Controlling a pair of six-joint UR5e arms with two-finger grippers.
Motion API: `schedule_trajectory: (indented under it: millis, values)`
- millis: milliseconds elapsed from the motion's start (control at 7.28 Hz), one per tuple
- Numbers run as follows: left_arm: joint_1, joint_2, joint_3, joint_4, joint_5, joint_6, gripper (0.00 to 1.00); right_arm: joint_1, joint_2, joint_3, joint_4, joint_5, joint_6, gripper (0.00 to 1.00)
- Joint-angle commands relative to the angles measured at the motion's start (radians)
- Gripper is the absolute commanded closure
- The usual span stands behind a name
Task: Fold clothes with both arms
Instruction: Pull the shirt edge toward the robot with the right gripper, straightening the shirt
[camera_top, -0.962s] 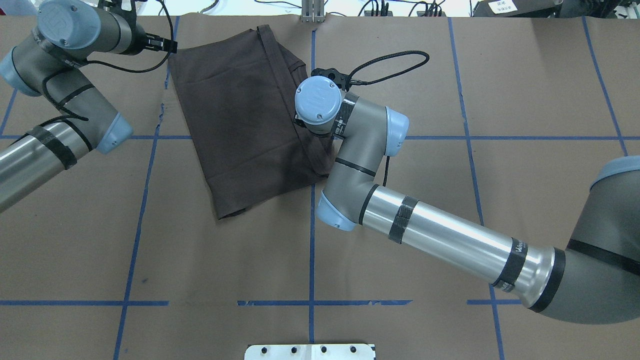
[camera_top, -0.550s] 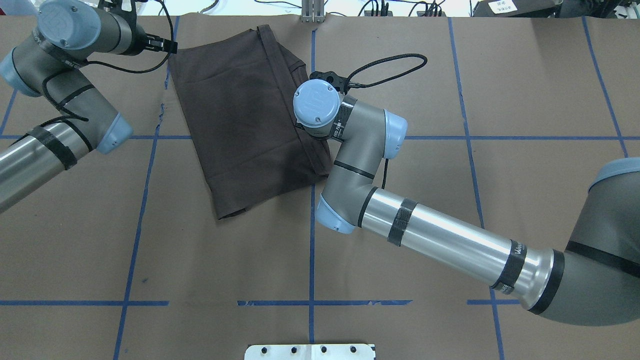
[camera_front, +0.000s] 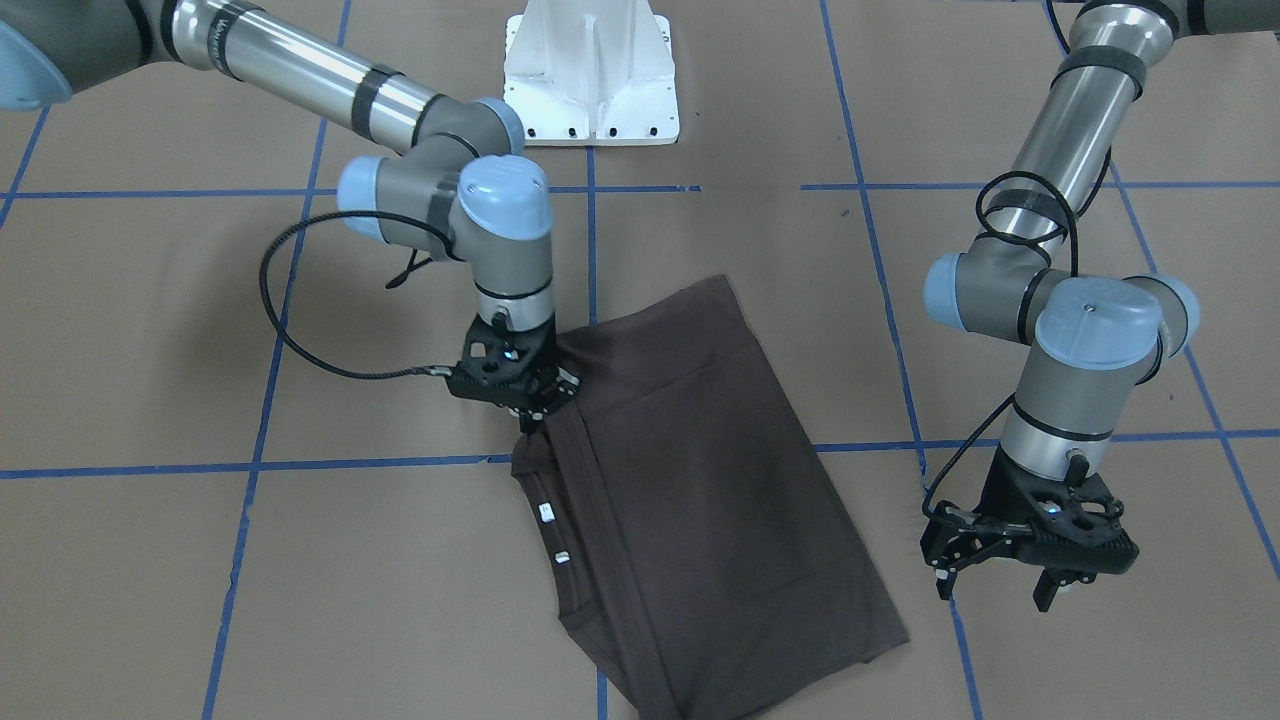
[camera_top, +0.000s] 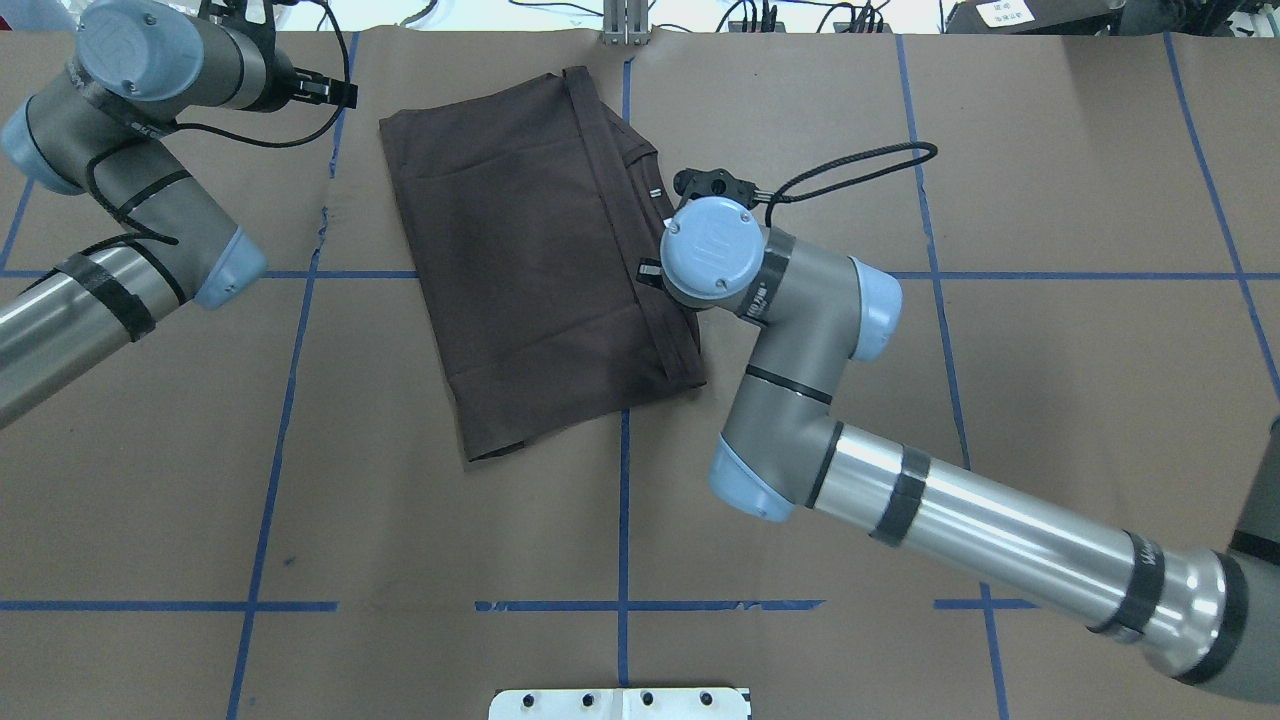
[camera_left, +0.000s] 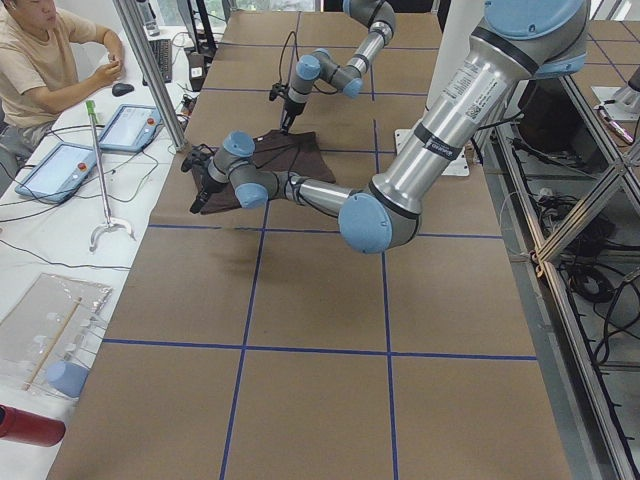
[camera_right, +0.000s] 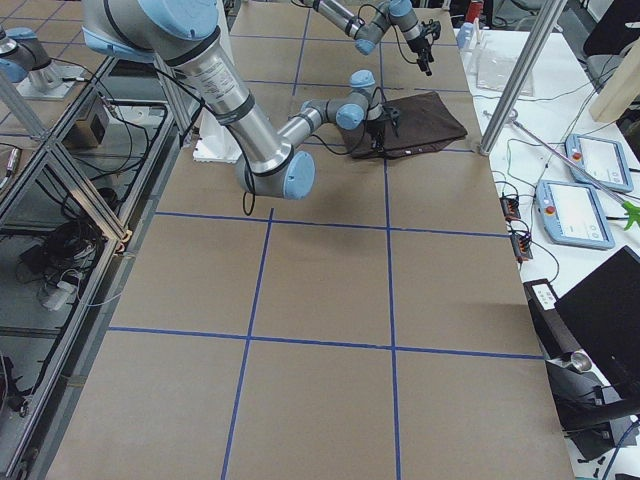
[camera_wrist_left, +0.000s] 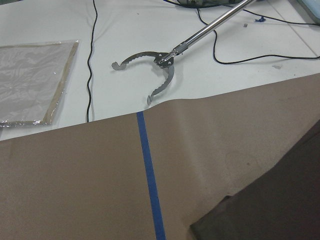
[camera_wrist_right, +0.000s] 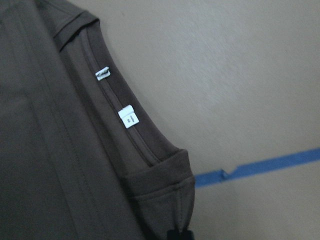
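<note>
The dark brown T-shirt (camera_front: 700, 500) lies folded lengthwise on the brown paper, its collar edge with white neck tags (camera_front: 546, 512) facing my right arm. My right gripper (camera_front: 532, 412) is shut on the shirt's edge near the collar, raising a small bunch of cloth. In the right wrist view the collar and tags (camera_wrist_right: 129, 117) run just above the pinch. In the overhead view the shirt (camera_top: 530, 270) shows, but the wrist hides that gripper. My left gripper (camera_front: 995, 588) hangs open over bare paper beside the shirt's other long edge, touching nothing. A shirt corner (camera_wrist_left: 280, 200) shows in the left wrist view.
The white pedestal base (camera_front: 590, 70) stands at the robot's side of the table. Blue tape lines (camera_top: 622, 520) grid the paper. A metal reacher tool (camera_wrist_left: 160, 62) lies on the white surface beyond the paper's far edge. A person (camera_left: 50, 60) sits there by tablets (camera_left: 130, 125).
My right arm has moved to the overhead view's right, dragging the shirt that way by its collar edge. The left arm has stayed put.
</note>
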Motion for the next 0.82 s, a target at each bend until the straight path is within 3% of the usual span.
schedule_trajectory:
  millis: [0,275,412,550,687]
  values:
    - [0.001,-0.001,-0.005,0.002,0.000,0.000,0.00,-0.143,-0.196,0.261,-0.047,-0.137,0.012,1.00]
    - [0.002,0.000,-0.008,0.002,0.000,0.000,0.00,-0.226,-0.323,0.374,-0.050,-0.203,0.017,1.00]
    - [0.002,0.000,-0.012,0.007,0.000,0.000,0.00,-0.231,-0.343,0.383,-0.050,-0.205,0.016,1.00]
    - [0.002,0.000,-0.014,0.007,0.000,0.000,0.00,-0.231,-0.344,0.382,-0.048,-0.204,0.016,0.69]
    - [0.002,0.000,-0.018,0.010,-0.002,0.000,0.00,-0.229,-0.344,0.396,-0.050,-0.210,0.014,0.01]
